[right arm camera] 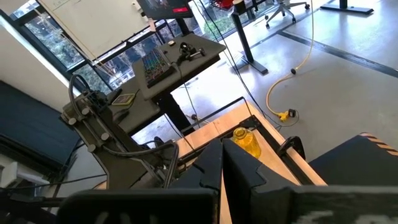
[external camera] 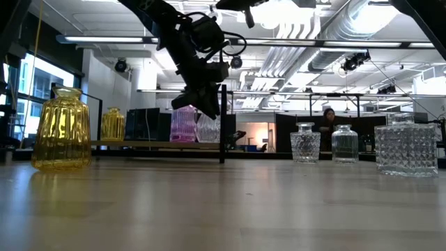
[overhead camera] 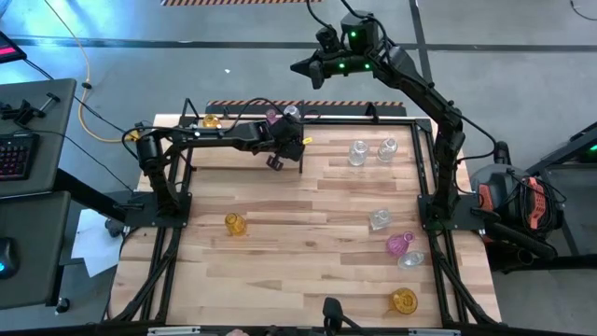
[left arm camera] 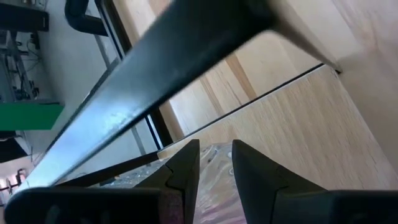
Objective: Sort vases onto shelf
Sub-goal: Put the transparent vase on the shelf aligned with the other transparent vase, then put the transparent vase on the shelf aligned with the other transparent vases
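Hard to read in the left wrist view: only a blurred black rod (left arm camera: 155,81) crossing pale wood, and behind the two dark fingers (left arm camera: 186,171) a patch of glass, clear to pink. Cannot tell there which vase.

Left claw (overhead camera: 277,161) hovering just in front of the shelf (external camera: 139,145), released, fingers parted with nothing between. In the low view, partly covering the pink vase (external camera: 182,124) and the clear vase (external camera: 208,128), both standing on the shelf board just beside the black upright divider (external camera: 223,122).

Right claw (overhead camera: 303,67) raised high beyond the back edge of the table (overhead camera: 308,205), clenched on nothing. From its wrist camera, only part of a yellow vase visible past its own fingers, at the shelf corner. Far in the room a person (external camera: 327,118), too small to make out.

On the left of the table a ribbed yellow vase (external camera: 63,129), translucent, bulbous, with a short neck. Behind it on the shelf a smaller yellow vase (external camera: 113,124), also ribbed. Pink vase with fine vertical ribs. To the right of the divider, on the table, two clear vases (external camera: 304,143), only the left one with a diamond-cut surface, then a large clear vase (external camera: 407,145) of the same pattern, nearer to the camera. Table of pale wood strips; shelf of thin black metal rods around a light board.
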You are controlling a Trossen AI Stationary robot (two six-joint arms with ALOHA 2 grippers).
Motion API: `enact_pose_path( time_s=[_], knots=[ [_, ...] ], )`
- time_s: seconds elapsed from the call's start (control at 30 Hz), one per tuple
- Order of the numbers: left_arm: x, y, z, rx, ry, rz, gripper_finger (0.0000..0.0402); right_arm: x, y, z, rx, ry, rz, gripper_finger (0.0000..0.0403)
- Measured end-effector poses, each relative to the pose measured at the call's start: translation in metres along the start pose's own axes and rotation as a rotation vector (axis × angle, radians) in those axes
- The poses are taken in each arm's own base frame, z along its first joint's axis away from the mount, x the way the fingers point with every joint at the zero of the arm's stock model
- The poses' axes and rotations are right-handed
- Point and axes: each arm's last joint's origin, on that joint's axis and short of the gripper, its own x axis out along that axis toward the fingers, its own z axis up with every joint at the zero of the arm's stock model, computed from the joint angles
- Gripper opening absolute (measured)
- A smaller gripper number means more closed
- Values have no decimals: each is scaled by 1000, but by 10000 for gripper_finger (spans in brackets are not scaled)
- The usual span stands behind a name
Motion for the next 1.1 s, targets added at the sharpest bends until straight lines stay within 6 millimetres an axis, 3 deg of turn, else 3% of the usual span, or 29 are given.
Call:
enact_pose_path(
  time_s=[0.23,0.5,0.7,0.87,1.0,1.1],
  knots=[
    [-3,-3,4,-39,5,-4,87,0,0,0,-2,0,1,0],
    [-37,-2,13,-134,-54,12,87,0,0,0,-37,1,3,0],
    [-88,13,10,-347,-220,44,87,0,1,0,-73,1,5,0],
    [-154,23,-6,-556,-338,135,87,-2,-3,-1,-80,16,-8,0],
    [-207,17,-27,-684,-398,160,87,-9,-7,-13,-118,150,-47,0],
    [-236,8,-42,-739,-411,156,87,-23,-10,-28,-119,320,-122,0]
  ],
)
